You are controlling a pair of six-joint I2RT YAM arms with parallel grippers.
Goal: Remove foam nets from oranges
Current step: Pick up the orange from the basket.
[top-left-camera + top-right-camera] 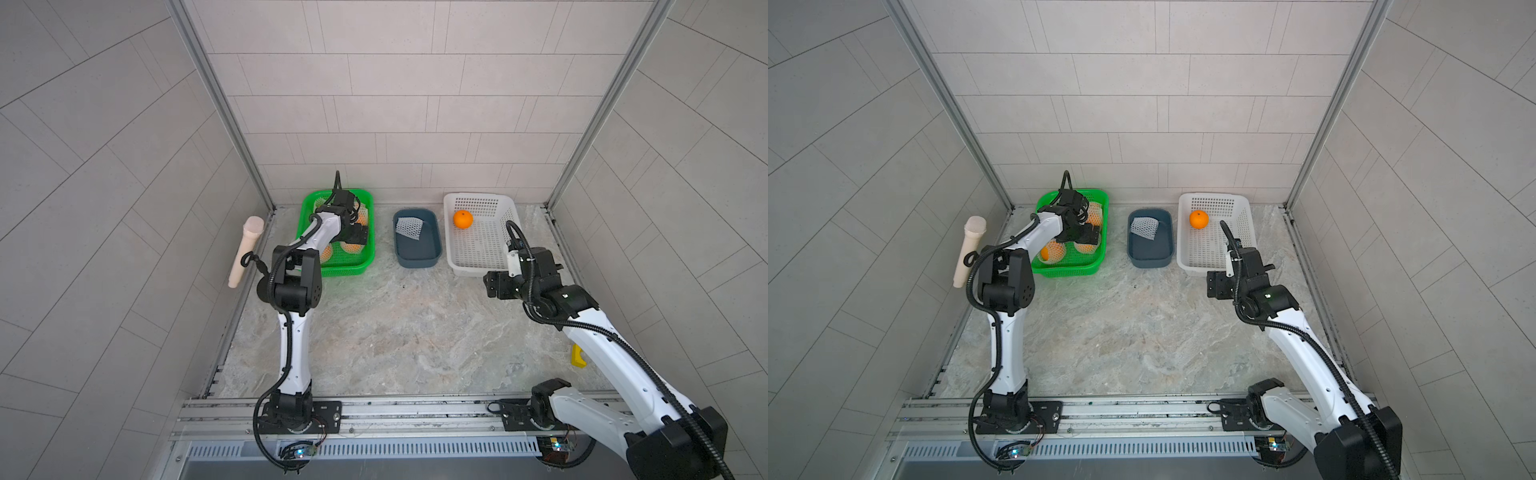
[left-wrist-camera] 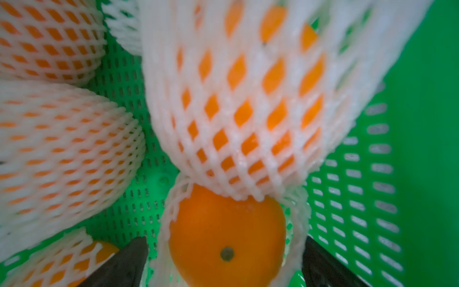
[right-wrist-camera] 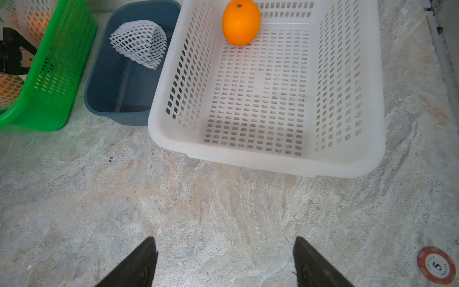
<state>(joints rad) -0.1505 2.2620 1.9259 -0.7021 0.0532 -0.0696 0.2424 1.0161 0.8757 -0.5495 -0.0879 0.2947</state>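
Note:
My left gripper (image 1: 358, 237) is down inside the green basket (image 1: 345, 272), open. In the left wrist view its fingers (image 2: 129, 261) stand on either side of an orange (image 2: 226, 238) whose foam net (image 2: 173, 206) is pushed back from its stem end. Several other netted oranges (image 2: 246, 99) lie around it. A bare orange (image 1: 462, 219) sits in the white basket (image 1: 469, 272). One empty foam net (image 1: 409, 228) lies in the blue tub (image 1: 415, 264). My right gripper (image 1: 492, 284) hovers open and empty over the table, in front of the white basket (image 3: 268, 161).
A pale wooden cylinder (image 1: 245, 251) leans on the left wall. A yellow piece (image 1: 578, 357) sits at the right wall, and a poker chip (image 3: 436, 265) lies on the marble table. The three containers stand in a row along the back wall.

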